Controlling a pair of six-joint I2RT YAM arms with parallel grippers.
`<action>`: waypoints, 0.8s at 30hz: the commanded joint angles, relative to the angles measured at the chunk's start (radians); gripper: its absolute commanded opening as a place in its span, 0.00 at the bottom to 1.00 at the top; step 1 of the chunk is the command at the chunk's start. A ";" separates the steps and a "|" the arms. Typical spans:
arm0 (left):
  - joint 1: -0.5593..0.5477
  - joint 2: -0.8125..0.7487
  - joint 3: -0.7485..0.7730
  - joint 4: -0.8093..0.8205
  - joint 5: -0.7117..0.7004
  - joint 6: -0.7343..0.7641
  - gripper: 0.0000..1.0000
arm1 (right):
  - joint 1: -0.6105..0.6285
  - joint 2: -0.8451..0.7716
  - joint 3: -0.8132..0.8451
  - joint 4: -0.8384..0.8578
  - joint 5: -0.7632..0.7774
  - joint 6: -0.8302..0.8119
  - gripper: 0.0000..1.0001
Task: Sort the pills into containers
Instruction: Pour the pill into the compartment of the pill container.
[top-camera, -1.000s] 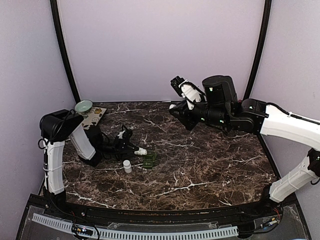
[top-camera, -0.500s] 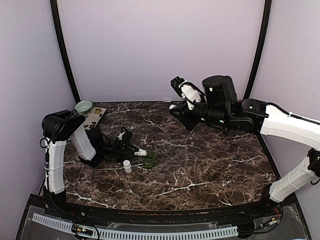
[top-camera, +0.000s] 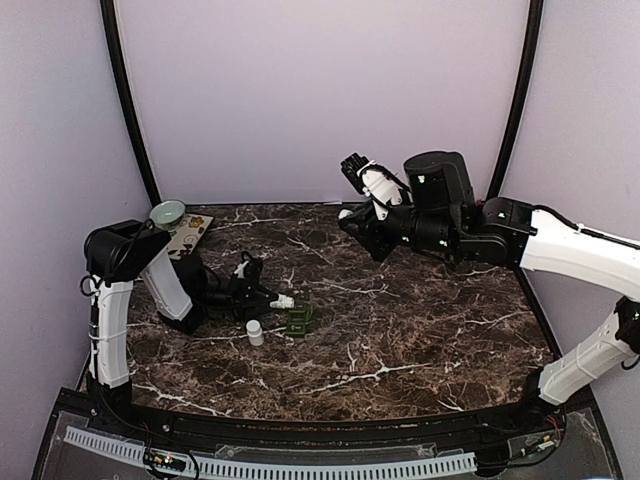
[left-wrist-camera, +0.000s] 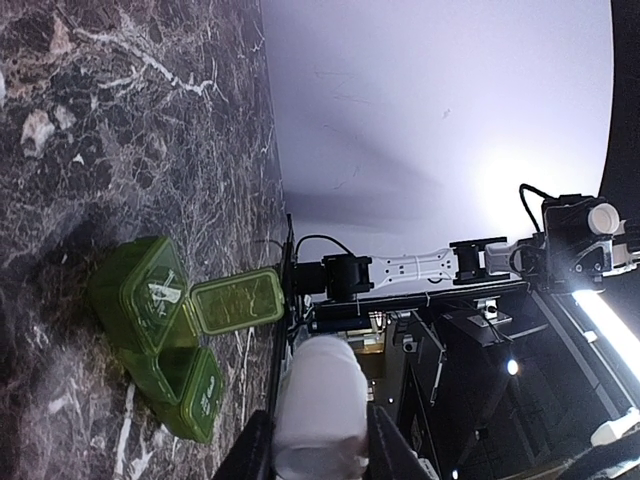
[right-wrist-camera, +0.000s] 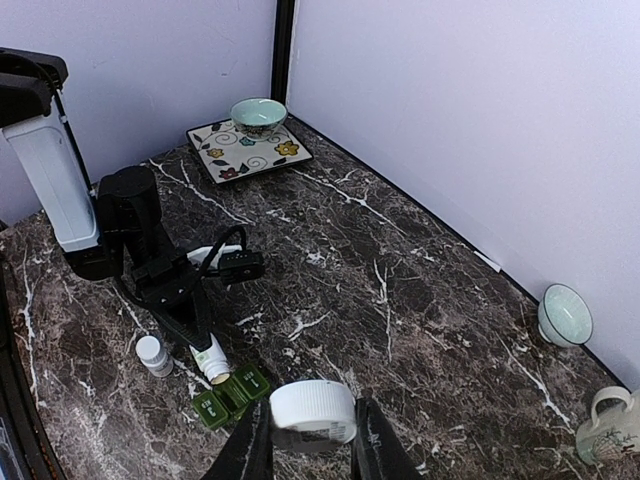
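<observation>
Item: green bowl (top-camera: 167, 212), well behind the left gripper and to its left, at the far corner of a flowered square plate (top-camera: 187, 233); it rests on the plate. Item: small white bottle (top-camera: 255, 332), capped and upright on the dark marble table (top-camera: 420, 330), just beside the left gripper on its near side and apart from it. Item: left gripper (top-camera: 268, 297), low over the table, its fingers pinching a white bottle (top-camera: 284, 301) that lies tilted, its mouth end pointing past the fingertips. Item: the containers, a dark green box (top-camera: 302, 318) of three compartments in a row, directly ahead of the left gripper and just beyond the held bottle's mouth. The left wrist view shows one lid (left-wrist-camera: 238, 300) flipped open; contents too small to tell. Item: right gripper (right-wrist-camera: 308, 442), raised high above the table and well apart from the box, fingers closed on a white ribbed cap (right-wrist-camera: 313, 410); whether a bottle hangs beneath it cannot be told. Item: pale green bowl (right-wrist-camera: 564, 313) by the wall, far ahead and right of the right gripper. Item: white mug (right-wrist-camera: 610, 426), near that bowl.
</observation>
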 joint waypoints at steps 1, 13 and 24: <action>0.006 -0.046 0.007 -0.045 -0.010 0.107 0.00 | 0.006 -0.001 0.002 0.032 0.004 0.004 0.11; 0.006 -0.173 0.013 -0.463 -0.037 0.398 0.00 | 0.006 0.004 -0.003 0.038 0.002 0.001 0.11; -0.001 -0.245 0.044 -0.788 -0.071 0.616 0.00 | 0.006 0.002 -0.008 0.046 -0.002 0.002 0.11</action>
